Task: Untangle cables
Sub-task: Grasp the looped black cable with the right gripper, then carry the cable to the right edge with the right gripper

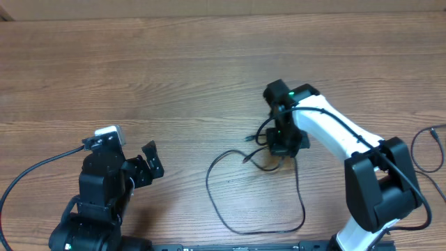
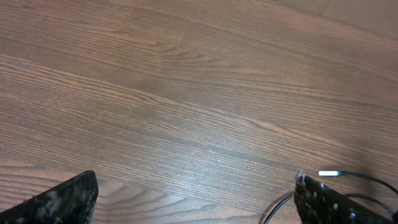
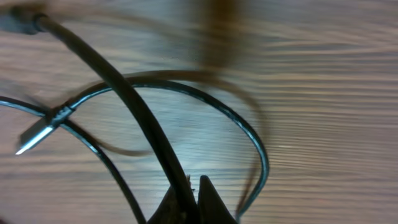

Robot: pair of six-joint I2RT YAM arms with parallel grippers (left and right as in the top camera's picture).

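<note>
Thin black metal-tipped cables [image 1: 208, 180] looped on brown wooden table [image 1: 139, 70], crossed near plugs; untangling judged barely begun. Right gripper [image 3: 194, 198] pinched onto one cord. Left gripper [image 1: 149, 164] agape, empty, well apart.

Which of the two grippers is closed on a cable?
The right gripper: its jaws are pinched shut on the black cable. The left gripper stands wide open, holding nothing.

Brown wood-grain table [image 1: 139, 77]; paler band [image 1: 209, 7] along far edge.
</note>
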